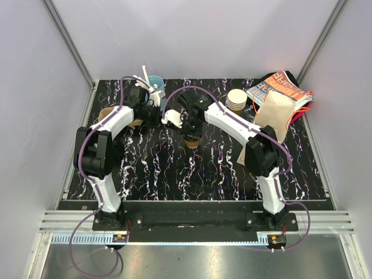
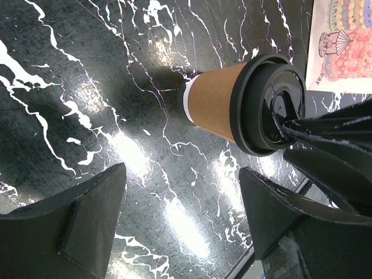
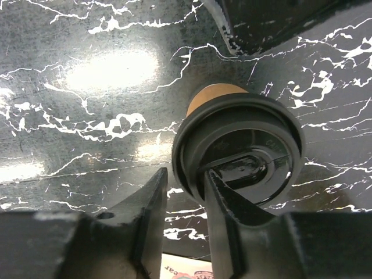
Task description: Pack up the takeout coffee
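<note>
The takeout coffee [image 1: 192,141] is a brown paper cup with a black lid, standing upright mid-table. It also shows in the left wrist view [image 2: 216,103] and from above in the right wrist view [image 3: 238,152]. My right gripper [image 3: 185,200] is over it, jaws closing on the lid's rim, one finger outside the rim and the other finger [image 3: 232,206] lying across the lid top. My left gripper [image 2: 181,200] is open and empty, low over bare table to the left of the cup, apart from it. The tan paper bag [image 1: 274,113] is at the back right.
A stack of nested brown cups [image 1: 236,100] stands behind the right arm. A light-blue cup with white utensils [image 1: 155,85] is at the back left. A colourful printed pack [image 1: 279,86] lies behind the bag. A printed sheet [image 2: 343,46] lies flat to the right of the cup.
</note>
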Tool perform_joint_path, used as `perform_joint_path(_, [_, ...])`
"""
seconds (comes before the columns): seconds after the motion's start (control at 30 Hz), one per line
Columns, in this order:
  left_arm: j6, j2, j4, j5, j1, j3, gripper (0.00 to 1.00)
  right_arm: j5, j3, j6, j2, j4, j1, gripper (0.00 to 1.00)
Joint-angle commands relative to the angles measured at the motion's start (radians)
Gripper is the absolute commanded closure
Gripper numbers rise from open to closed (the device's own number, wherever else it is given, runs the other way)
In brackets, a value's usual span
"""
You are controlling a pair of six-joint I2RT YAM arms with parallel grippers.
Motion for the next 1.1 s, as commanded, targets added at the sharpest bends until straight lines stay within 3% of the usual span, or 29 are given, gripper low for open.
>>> perform_joint_path(0.0, [0.005,-0.043,0.032,0.019,0.002,-0.006,0.18,-0.006,0.046,-0.015,0.019,-0.015,-0.002,0.69])
perform_joint_path(0.17, [0.007,-0.046,0.032,0.020,0.002,-0.006,0.18,0.005,0.052,-0.021,0.005,-0.020,-0.002,0.93])
perform_joint_path(0.27, [0.008,-0.044,0.032,0.023,0.002,-0.004,0.18,0.007,0.074,-0.018,-0.012,-0.028,-0.002,1.00])
perform_joint_path(0.57, [0.040,-0.093,0.032,0.011,-0.004,-0.015,0.18,0.148,0.189,0.096,-0.125,0.018,-0.002,1.00])
perform_joint_path(0.8, [0.059,-0.150,0.028,-0.053,-0.089,0.017,0.18,0.437,0.321,0.155,-0.258,0.067,-0.002,1.00])
perform_joint_path(0.93, [0.059,-0.158,0.009,-0.119,-0.161,0.118,0.18,0.585,0.400,0.137,-0.332,0.103,-0.002,1.00])
perform_joint_path(1.07, [0.060,-0.147,-0.025,-0.174,-0.257,0.250,0.16,0.679,0.374,0.081,-0.452,0.199,-0.005,1.00])
